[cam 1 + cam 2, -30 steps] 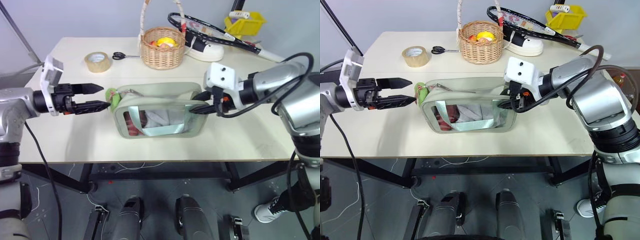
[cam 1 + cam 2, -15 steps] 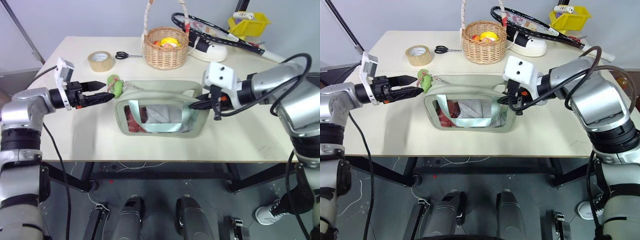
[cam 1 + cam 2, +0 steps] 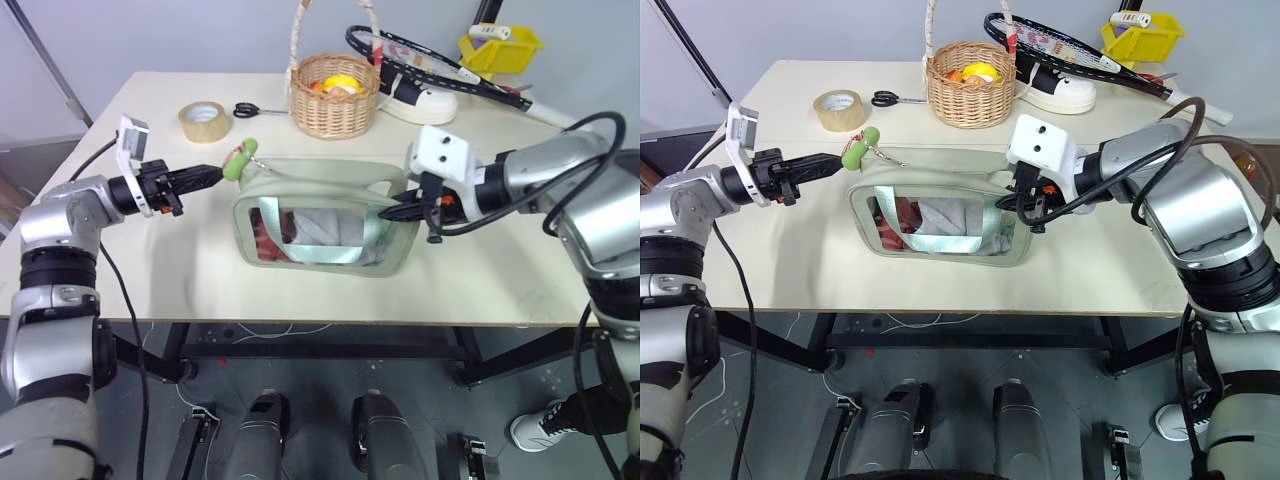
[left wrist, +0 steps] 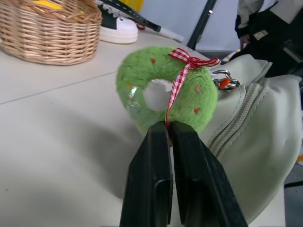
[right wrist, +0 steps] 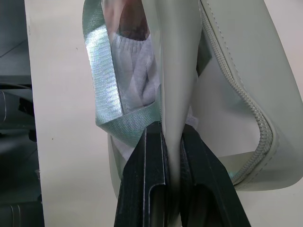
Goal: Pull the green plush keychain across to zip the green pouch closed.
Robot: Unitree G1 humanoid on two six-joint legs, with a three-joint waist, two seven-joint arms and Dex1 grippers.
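- Two claws are on the job: your left gripper (image 3: 207, 176) is pressed shut on the green plush keychain (image 3: 235, 162), and your right gripper (image 3: 400, 208) is pinched on the right end wall of the green pouch (image 3: 320, 215).
- You see the keychain at upper left of centre in the left eye view, just off the pouch's top left corner, lifted slightly above the table (image 3: 150, 270).
- You see the pouch lying mid-frame, clear window facing you, with a strap (image 3: 325, 250) looped across it and cloth items inside.
- Your keychain is a fuzzy bright-green ring with small reddish dots and a red-checked ribbon bow, joined by a small metal clasp (image 4: 222, 81) to the zipper end.
- You should expect the plush to be light and squashy; it will likely stretch and compress before the slider moves, so a hold close to the clasp would give you a more direct pull.
- Your pouch is soft and floppy, probably light; it would likely slide or buckle without the right claw bracing it.
- You should pull along the zipper line towards the right, keeping the fabric taut.
- Your zipper teeth (image 4: 239, 120) look open along the top.
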